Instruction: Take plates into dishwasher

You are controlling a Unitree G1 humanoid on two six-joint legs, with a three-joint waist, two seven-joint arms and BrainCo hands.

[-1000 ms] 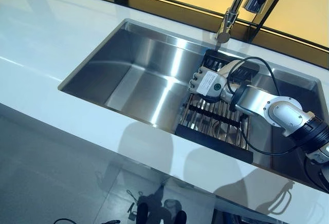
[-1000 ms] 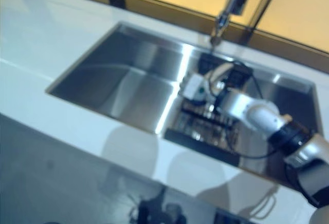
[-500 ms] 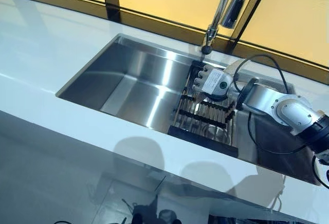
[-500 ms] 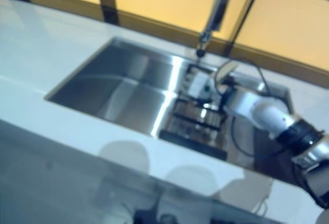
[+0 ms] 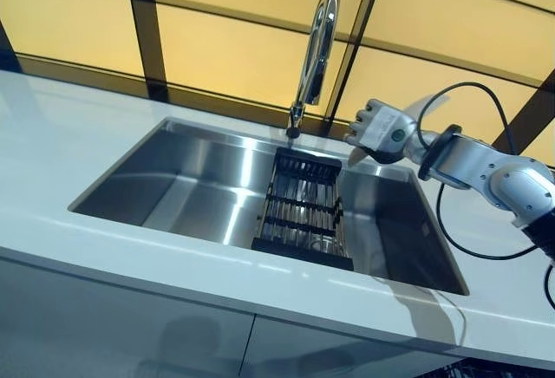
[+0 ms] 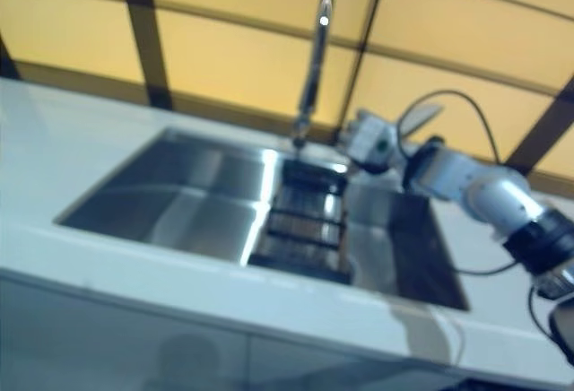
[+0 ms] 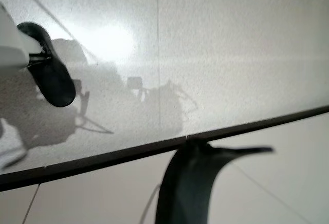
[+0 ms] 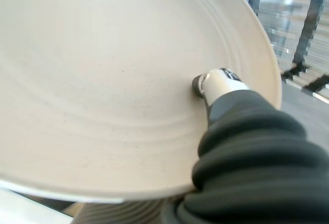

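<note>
My right hand (image 5: 379, 127) hangs above the sink (image 5: 186, 179), whose left basin lies open; the dark rack (image 5: 302, 213) and tall faucet (image 5: 314, 48) crowd the middle.

no readable text, labels or numbers

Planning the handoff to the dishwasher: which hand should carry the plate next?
The right hand: its thumb already presses the cream plate, raised above the sink. The left hand shows in neither eye view.
</note>
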